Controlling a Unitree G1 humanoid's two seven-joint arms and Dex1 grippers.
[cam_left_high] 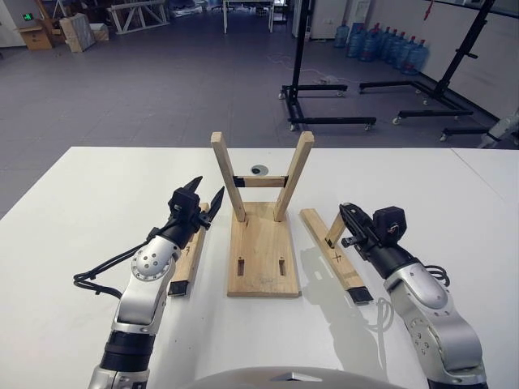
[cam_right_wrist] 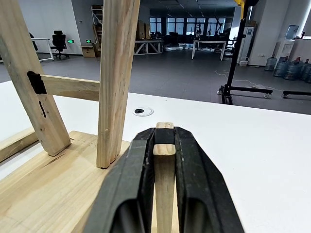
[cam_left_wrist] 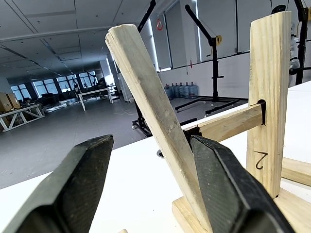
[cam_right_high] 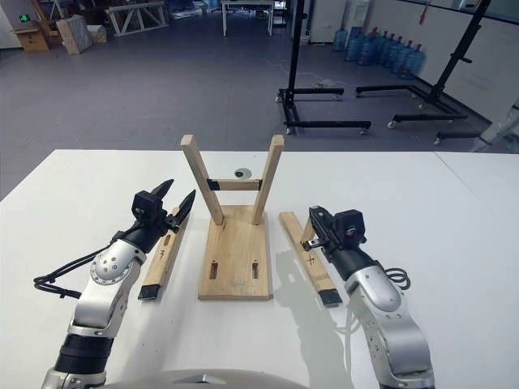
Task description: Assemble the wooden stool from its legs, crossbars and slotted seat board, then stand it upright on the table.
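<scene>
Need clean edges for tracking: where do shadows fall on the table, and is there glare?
Left eye view: soft grey shadows of the right arm and gripper fall on the table right of the seat board, toward the robot. Right wrist view: even light, no glare on the board.

Table [cam_left_high: 81, 211] was white. Seat board [cam_left_high: 261, 251], standing legs [cam_left_high: 229, 177] & crossbar [cam_left_high: 261, 181] were pale grainy wood w/ black brackets at the joints; 2 dark slots at board's near end. L loose leg [cam_left_high: 193, 258] & R loose leg [cam_left_high: 331, 251]: same wood, black end caps, dark pen X on R one. L gripper [cam_left_high: 208, 186] & R gripper [cam_left_high: 345, 211] were black, arms silver-grey. Short bar [cam_right_wrist: 164, 165] in R gripper: pale wood, black band. Floor [cam_left_high: 162, 81] grey, far-right bottles [cam_left_high: 389, 44] blue.
</scene>
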